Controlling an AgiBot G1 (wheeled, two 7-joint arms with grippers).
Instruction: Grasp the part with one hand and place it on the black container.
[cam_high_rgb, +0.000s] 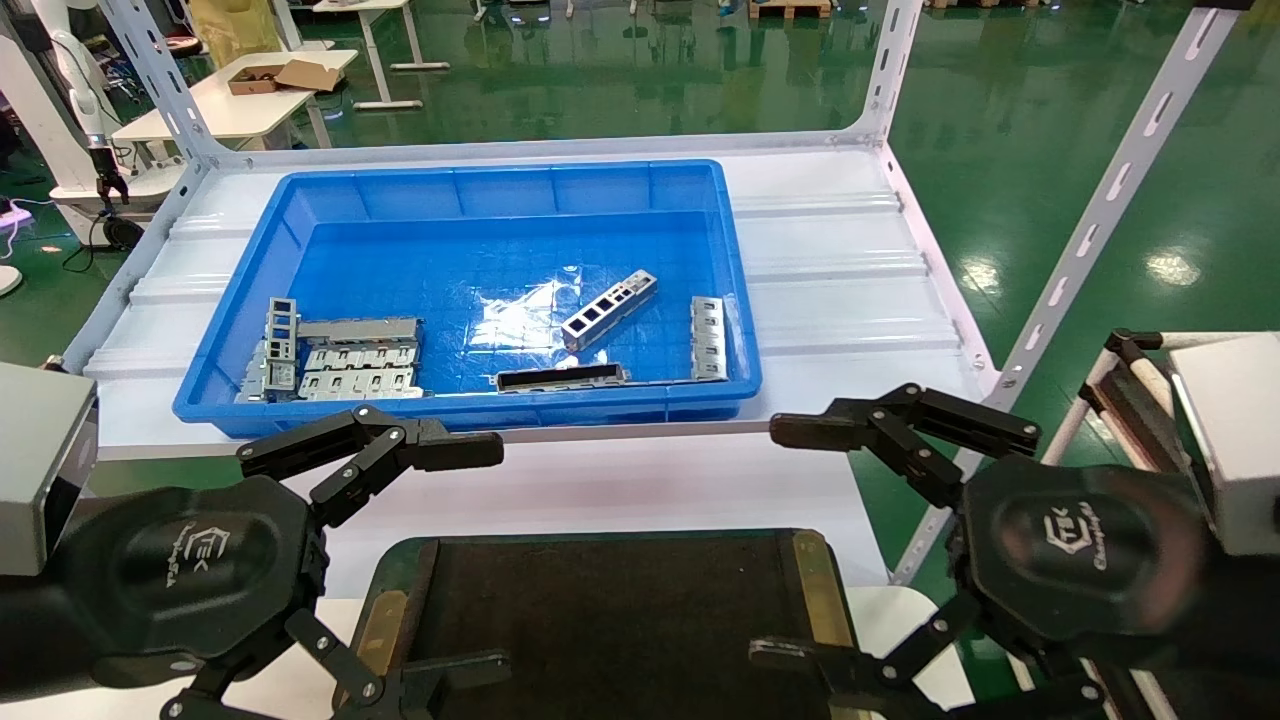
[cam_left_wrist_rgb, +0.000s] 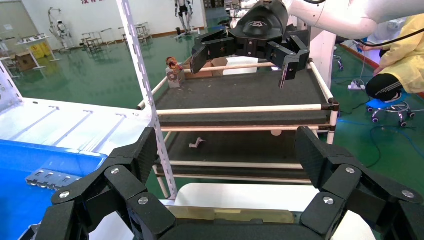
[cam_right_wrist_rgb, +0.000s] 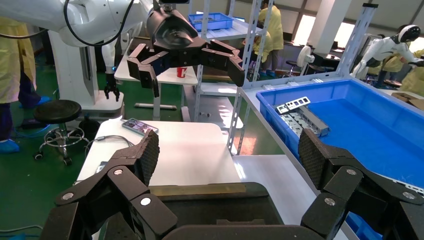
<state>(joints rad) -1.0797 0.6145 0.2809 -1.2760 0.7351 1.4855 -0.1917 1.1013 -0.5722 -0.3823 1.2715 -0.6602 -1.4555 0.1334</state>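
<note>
Blue bin: part, dark bar beside | black container | left gripper, right gripper spread

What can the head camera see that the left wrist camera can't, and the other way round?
Only the head view shows the inside of the blue bin with the part lying near its middle, a dark slotted bar and grey plates.

Only the left wrist view shows a seated person in yellow.

Both show the left gripper, open, the right gripper, open, and an edge of the black container.
</note>
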